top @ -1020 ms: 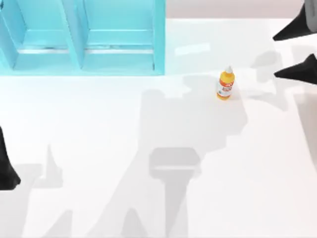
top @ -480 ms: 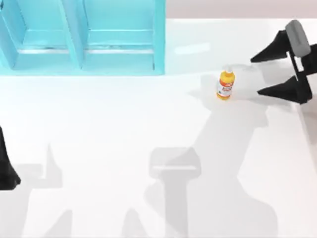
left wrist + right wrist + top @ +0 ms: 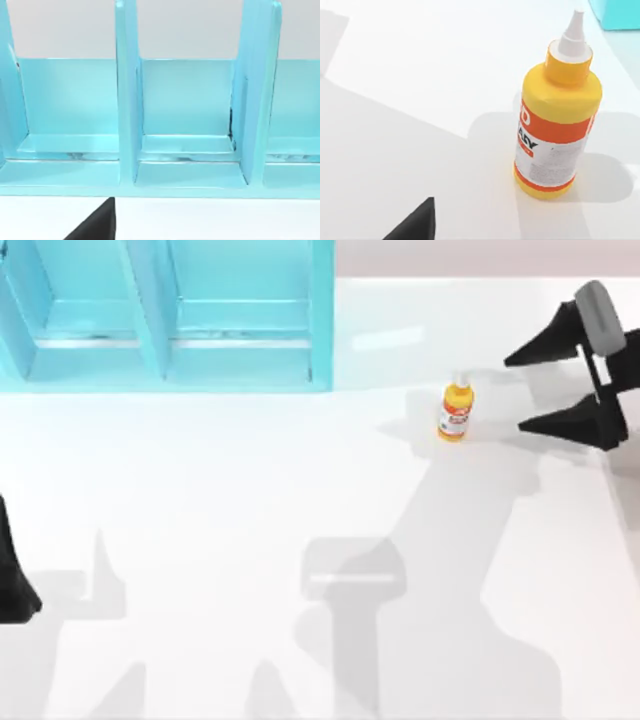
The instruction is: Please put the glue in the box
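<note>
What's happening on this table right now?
The right gripper sits open at the table's right side, its two black fingers pointing at the glue, a small yellow bottle standing upright on the white table. It has not touched the bottle yet. The blue box, with open compartments, stands at the far left. The left gripper is parked at the table's left edge.

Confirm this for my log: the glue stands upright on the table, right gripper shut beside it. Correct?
Not quite. The top view shows the right gripper open, its fingers spread apart, not shut. The rest holds: the glue stands upright on the table, gripper beside it.
</note>
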